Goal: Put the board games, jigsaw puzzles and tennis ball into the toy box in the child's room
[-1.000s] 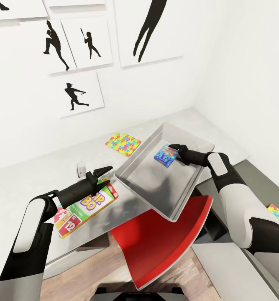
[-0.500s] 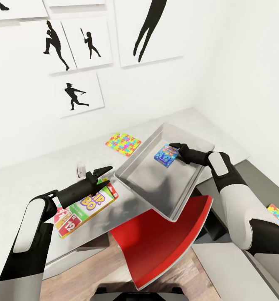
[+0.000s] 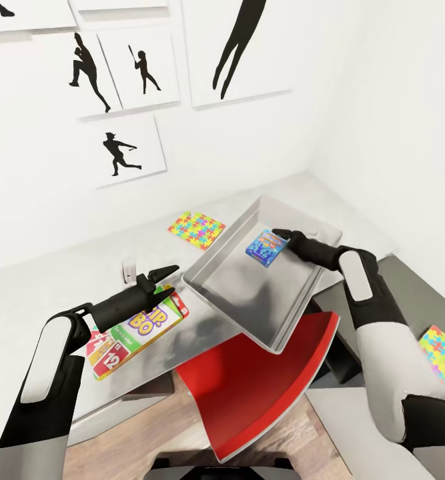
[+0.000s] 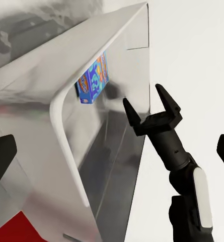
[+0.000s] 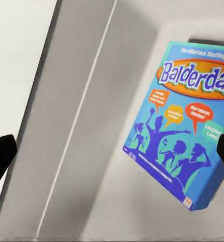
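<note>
Grey table (image 3: 42,293) carries the toy box (image 3: 295,300); inside lies the small blue board game (image 3: 265,247), right end effector (image 3: 283,237) spread beside it. Looks light, rigid, slick: grip thin edges. Left end effector (image 3: 161,275) spread over Skip-Bo (image 3: 132,330).

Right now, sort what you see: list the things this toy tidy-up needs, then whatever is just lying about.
For the job:
toy box; blue board game inside it; Skip-Bo game on the table; jigsaw puzzle beyond the box; second jigsaw puzzle at far right.

Just there:
red chair; baseball silhouette pictures on the wall.
</note>
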